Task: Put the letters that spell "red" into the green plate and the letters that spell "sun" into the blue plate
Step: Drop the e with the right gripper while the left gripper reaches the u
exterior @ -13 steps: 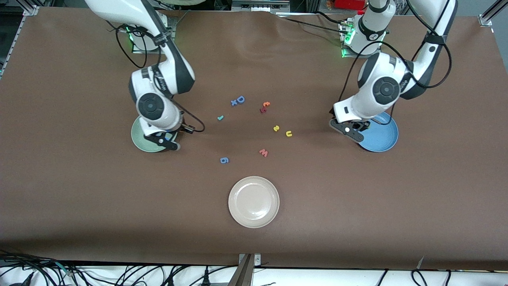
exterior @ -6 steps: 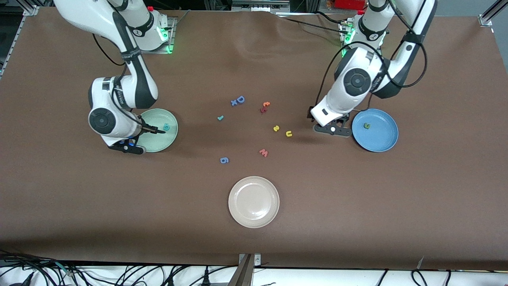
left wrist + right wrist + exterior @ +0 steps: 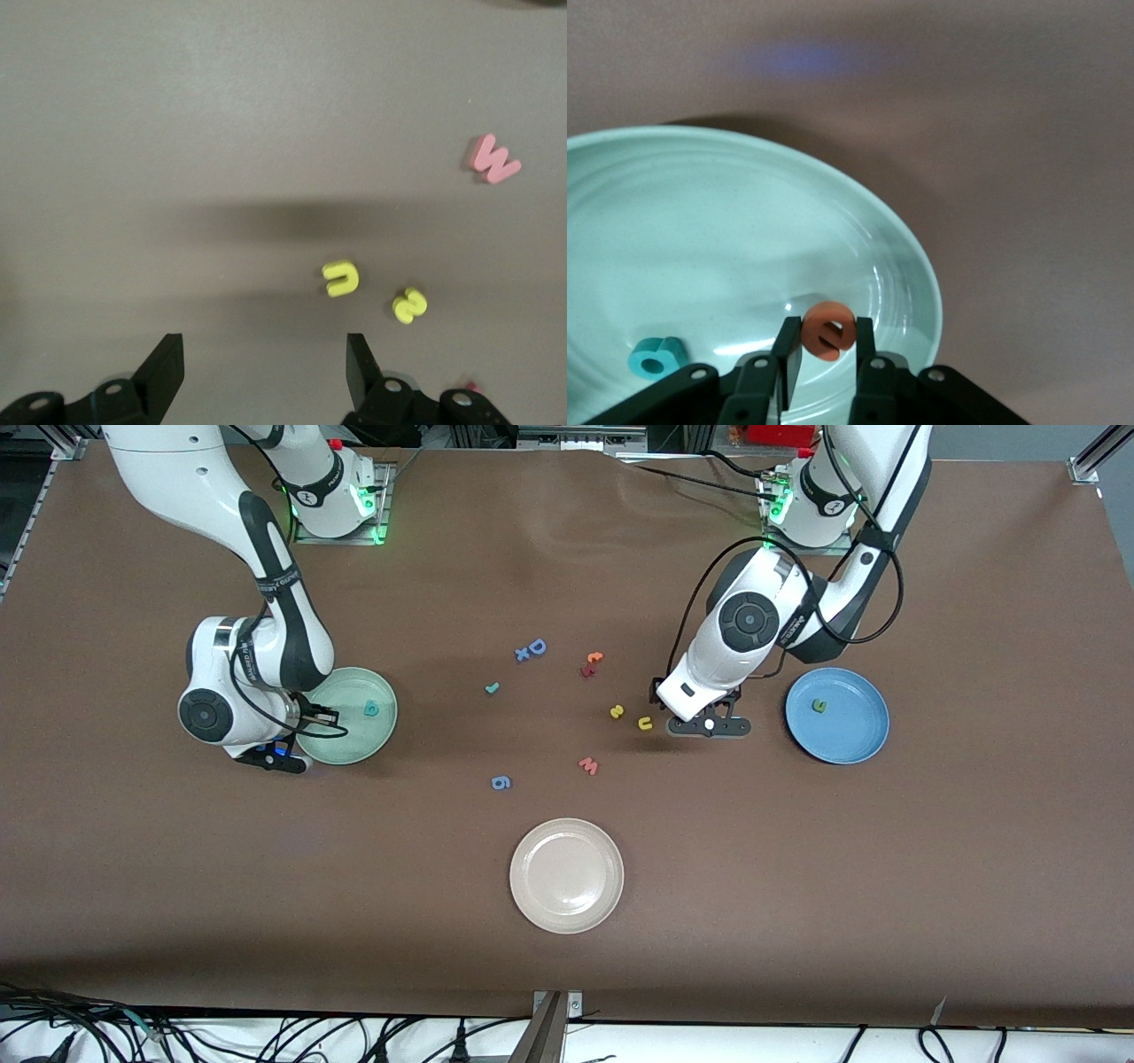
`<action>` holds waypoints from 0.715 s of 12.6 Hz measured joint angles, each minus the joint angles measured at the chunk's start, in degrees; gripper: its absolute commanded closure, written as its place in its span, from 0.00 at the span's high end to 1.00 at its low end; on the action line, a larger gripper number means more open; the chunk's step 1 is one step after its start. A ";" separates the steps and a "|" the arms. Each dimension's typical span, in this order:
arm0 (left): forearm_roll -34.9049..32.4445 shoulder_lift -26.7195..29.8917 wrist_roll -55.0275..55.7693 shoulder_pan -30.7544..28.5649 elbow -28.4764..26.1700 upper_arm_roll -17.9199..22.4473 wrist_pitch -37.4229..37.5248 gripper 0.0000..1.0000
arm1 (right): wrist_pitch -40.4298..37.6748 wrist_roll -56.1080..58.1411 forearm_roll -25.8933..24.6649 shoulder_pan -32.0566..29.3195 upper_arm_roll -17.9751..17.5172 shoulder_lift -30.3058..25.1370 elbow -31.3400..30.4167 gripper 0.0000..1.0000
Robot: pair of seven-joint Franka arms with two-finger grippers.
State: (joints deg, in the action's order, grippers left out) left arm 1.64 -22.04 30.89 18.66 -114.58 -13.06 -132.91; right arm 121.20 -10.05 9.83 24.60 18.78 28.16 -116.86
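A: So, starting big: the brown counter (image 3: 797, 868) carries three plates. Where do they sit?

B: The green plate (image 3: 376, 735) lies toward the right arm's end, the blue plate (image 3: 850, 740) toward the left arm's end, and a cream plate (image 3: 567, 875) sits nearer the front camera than both.

A: And the arms?

B: The right gripper (image 3: 824, 354) hangs over the green plate's rim, its fingers clamped on the orange "e" (image 3: 827, 332). The left gripper (image 3: 264, 370) hovers over bare counter just beside the yellow "u" (image 3: 645, 724), jaws spread wide with nothing between them.

A: Which letters are already in plates?

B: The teal "d" (image 3: 371, 708) lies in the green plate, and the olive "n" (image 3: 819, 705) lies in the blue plate.

A: What is loose on the counter?

B: The yellow "s" (image 3: 617, 711) lies just beside the yellow "u", between the two coloured plates. The thin teal "r" (image 3: 492, 687) lies alone, more toward the green plate. A pink "w" (image 3: 589, 765) and a blue "g" (image 3: 500, 782) lie nearer the front camera; a blue "D" (image 3: 532, 649) and an orange-and-red pair (image 3: 591, 663) lie farther from it
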 measured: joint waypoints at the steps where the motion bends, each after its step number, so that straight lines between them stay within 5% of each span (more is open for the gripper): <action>1: 0.00 -1.28 0.67 0.29 0.01 -0.01 -2.09 0.82 | 0.00 0.00 0.05 0.03 -0.03 0.00 0.07 0.92; 4: 0.00 -4.76 2.32 2.01 0.11 -0.02 -6.37 0.81 | -1.02 -0.02 0.16 0.32 -0.10 -0.45 1.14 0.91; 6: 0.00 -6.07 3.03 2.47 0.16 0.00 -7.90 0.79 | -4.81 -1.81 0.48 0.64 -0.96 -1.26 3.50 0.77; 9: 0.00 -7.78 7.48 3.63 0.19 -0.01 -9.78 0.78 | -8.14 -10.97 0.63 1.14 -5.65 -3.18 6.38 0.72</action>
State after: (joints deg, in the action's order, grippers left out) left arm 1.64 -29.82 38.37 22.29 -114.39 -13.07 -142.69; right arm 113.06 -21.03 10.46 25.74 13.14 24.98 -110.47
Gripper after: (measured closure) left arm 0.216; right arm 0.225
